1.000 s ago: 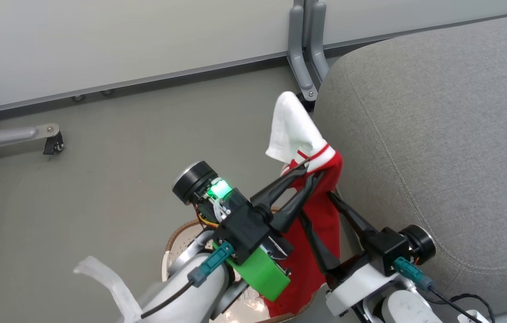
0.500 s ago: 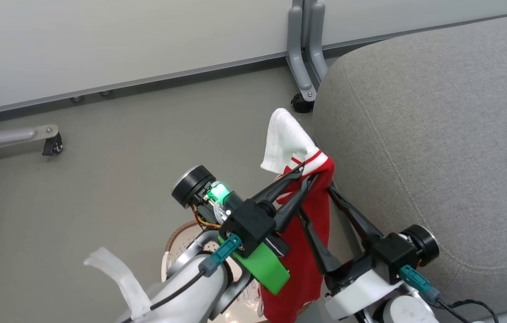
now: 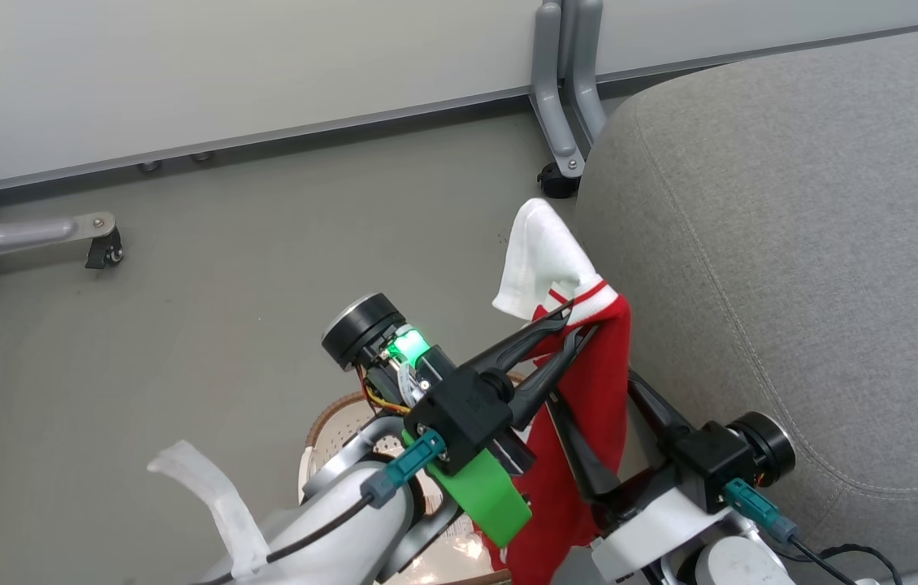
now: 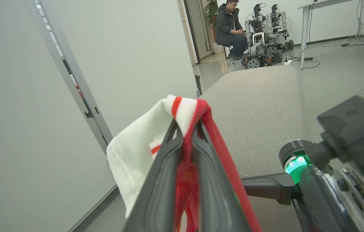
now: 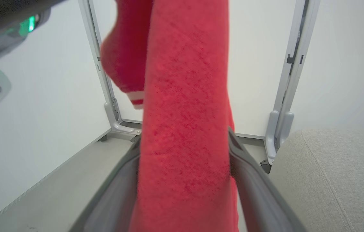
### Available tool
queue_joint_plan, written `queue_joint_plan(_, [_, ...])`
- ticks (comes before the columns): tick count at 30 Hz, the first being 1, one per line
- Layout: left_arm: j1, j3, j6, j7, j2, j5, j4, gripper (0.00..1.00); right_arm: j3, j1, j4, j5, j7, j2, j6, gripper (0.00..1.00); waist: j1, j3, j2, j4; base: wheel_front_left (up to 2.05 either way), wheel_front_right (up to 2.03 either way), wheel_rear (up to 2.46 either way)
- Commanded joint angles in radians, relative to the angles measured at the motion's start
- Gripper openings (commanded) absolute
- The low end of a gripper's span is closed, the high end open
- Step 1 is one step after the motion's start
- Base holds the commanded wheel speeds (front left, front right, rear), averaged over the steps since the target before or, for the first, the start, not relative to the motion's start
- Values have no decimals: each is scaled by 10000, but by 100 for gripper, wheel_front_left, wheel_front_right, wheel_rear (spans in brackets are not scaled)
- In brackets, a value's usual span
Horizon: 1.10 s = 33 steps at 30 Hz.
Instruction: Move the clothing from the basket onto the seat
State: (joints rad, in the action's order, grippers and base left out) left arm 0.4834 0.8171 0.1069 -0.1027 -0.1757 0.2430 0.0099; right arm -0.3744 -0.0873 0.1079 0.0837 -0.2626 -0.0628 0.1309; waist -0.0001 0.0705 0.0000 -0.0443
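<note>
Left claw point(image 3: 571, 323) is pinching one red garment point(image 3: 607, 357), clamped tight on the cloth just off the left edge of the seat point(image 3: 792, 244). This garment is hanging lengthwise with its long axis running downward, and its white end point(image 3: 544, 252) is poking up past the claw and leaning away from the seat. Right claw point(image 3: 591, 386), lower down beside the seat, is standing spread apart, with the red cloth hanging between its two fingers. One basket point(image 3: 327, 416) is sitting on the floor point(image 3: 223, 284) left of the seat, partly hidden by the arms. The garment's lower end is dangling over the basket; whether it is touching is unclear. One grey seat is showing.
</note>
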Motion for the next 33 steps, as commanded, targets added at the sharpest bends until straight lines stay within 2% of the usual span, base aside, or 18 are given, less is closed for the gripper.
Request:
queue_joint_plan(1, [177,3,54,-19,-81,32,-104,0,47,-78,90,-44,-31,-15,-3,100,1,30,0,30,0,0,0])
queue_joint_plan(2, [190,6,56,1,-120,53,-173,0,95,-108,158,-17,-31,-7,-3,100,1,41,0,42,0,0,0])
queue_joint_plan(3, [206,7,47,10,-147,64,-223,0,108,-124,219,0,-33,4,-3,90,1,46,0,48,0,0,0])
queue_joint_plan(4, [222,-3,40,16,-173,79,-270,0,84,-125,353,-56,-31,9,-3,40,1,50,0,54,0,0,0])
queue_joint_plan(5, [226,-9,34,31,-198,83,-290,0,75,-160,395,-95,-31,11,-3,16,1,53,0,55,0,0,0])
queue_joint_plan(6, [224,-12,14,58,-217,91,-307,0,97,-182,466,-44,-31,13,-3,0,1,53,0,52,0,0,0])
queue_joint_plan(21, [-49,80,-111,482,-403,385,213,0,-4,-168,514,119,-33,-18,-3,0,1,78,0,-59,0,0,0])
queue_joint_plan(22, [-106,107,-88,529,-403,464,233,40,3,-155,507,107,-33,-15,-3,0,1,75,0,-62,0,0,0])
queue_joint_plan(23, [-147,139,-50,620,-416,538,229,93,10,-141,499,94,-33,-11,-3,0,1,71,0,-67,0,0,0])
queue_joint_plan(24, [-130,131,-38,649,-436,576,192,100,16,-137,489,87,-33,-8,-3,0,1,77,0,-70,0,0,0])
queue_joint_plan(33, [-196,70,-177,769,-487,844,75,100,246,-209,307,-36,-33,26,-3,0,1,209,0,-161,0,0,0])
